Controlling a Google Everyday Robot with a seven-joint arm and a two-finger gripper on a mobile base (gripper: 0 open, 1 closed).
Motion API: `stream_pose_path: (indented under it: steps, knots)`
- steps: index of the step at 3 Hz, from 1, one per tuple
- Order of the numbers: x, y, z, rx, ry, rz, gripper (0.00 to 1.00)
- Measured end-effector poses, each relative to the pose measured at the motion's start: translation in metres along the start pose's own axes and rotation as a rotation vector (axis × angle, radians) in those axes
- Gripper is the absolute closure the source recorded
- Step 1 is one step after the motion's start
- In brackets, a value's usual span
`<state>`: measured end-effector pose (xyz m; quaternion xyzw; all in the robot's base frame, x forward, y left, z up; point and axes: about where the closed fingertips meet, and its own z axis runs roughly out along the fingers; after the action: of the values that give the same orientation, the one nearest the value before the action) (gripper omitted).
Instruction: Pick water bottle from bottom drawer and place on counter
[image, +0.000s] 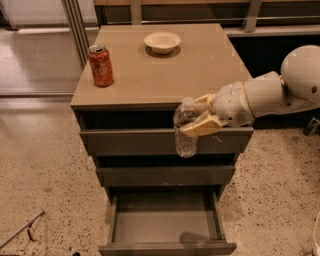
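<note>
The clear water bottle (185, 131) with a white cap hangs upright in front of the upper drawer fronts, its cap about level with the counter's front edge. My gripper (198, 116) comes in from the right on a white arm and is shut on the water bottle near its upper body, tan fingers (201, 127) on either side. The bottom drawer (166, 223) is pulled open below and holds nothing. The tan counter (185, 70) tops the cabinet.
A red-orange soda can (100, 65) stands at the counter's left front. A white bowl (162, 42) sits at the counter's back centre. Two upper drawers (150, 142) are closed. A thin metal object (22, 229) lies on the speckled floor at lower left.
</note>
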<state>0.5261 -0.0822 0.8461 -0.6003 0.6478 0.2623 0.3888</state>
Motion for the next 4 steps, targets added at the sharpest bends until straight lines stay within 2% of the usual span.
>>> stream_pose_path:
  steps: [1, 2, 3, 4]
  knots:
    - [-0.08, -0.021, -0.048, -0.067, 0.037, 0.049, 1.0]
    - [-0.08, -0.021, -0.048, -0.067, 0.037, 0.047, 1.0]
    - [-0.082, -0.042, -0.05, -0.012, 0.044, 0.058, 1.0]
    - [-0.082, -0.085, -0.046, 0.04, 0.037, 0.048, 1.0]
